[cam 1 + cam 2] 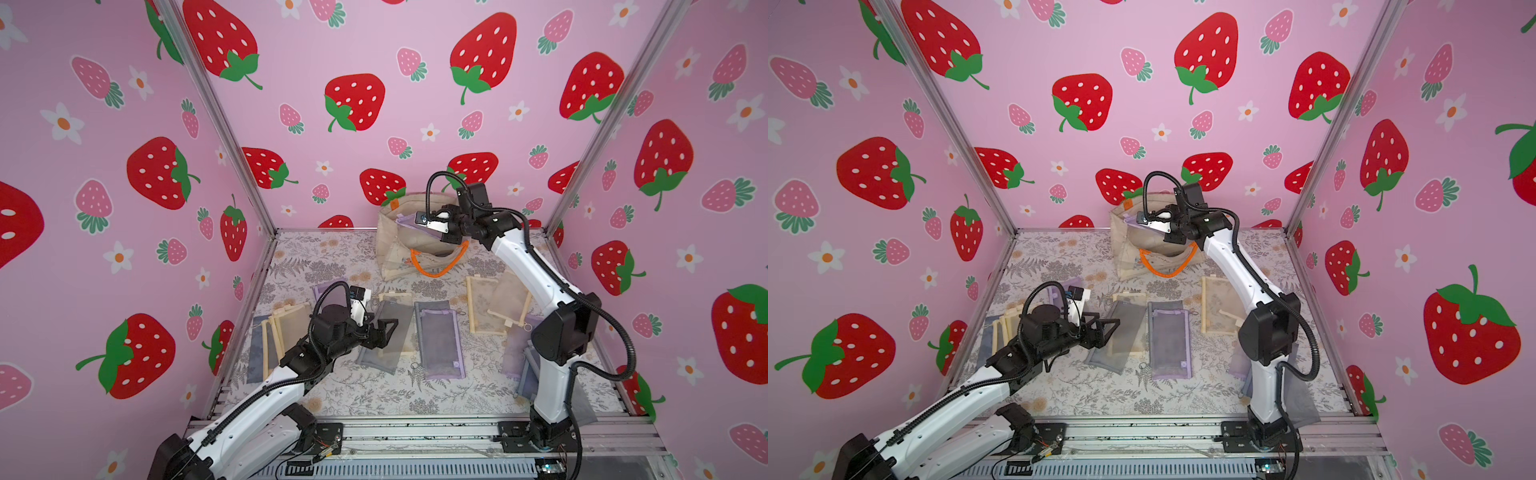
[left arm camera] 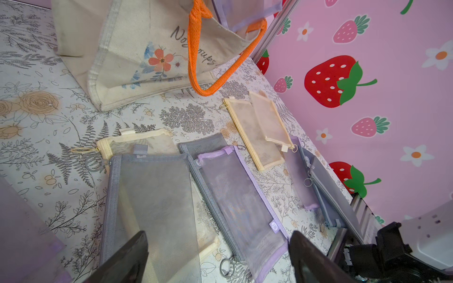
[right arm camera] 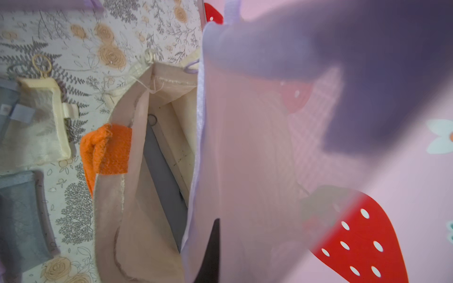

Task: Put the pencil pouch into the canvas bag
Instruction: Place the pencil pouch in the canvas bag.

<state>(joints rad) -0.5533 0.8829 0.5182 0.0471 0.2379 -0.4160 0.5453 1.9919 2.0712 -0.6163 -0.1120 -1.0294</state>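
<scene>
At the far edge of the floral-print tabletop [image 1: 332,266], we see the cream, boxy canvas bag [image 1: 388,249] standing open, one orange rope handle [image 1: 434,272] drooping down its front. The right gripper [image 1: 434,226] is clamped on the translucent lilac mesh pencil pouch [image 1: 409,226], held at the bag's mouth (whether its lower edge dips below the rim we cannot tell). The left gripper [image 2: 218,237], jaws spread wide and empty, hangs above a grey mesh pouch [image 2: 157,196].
</scene>
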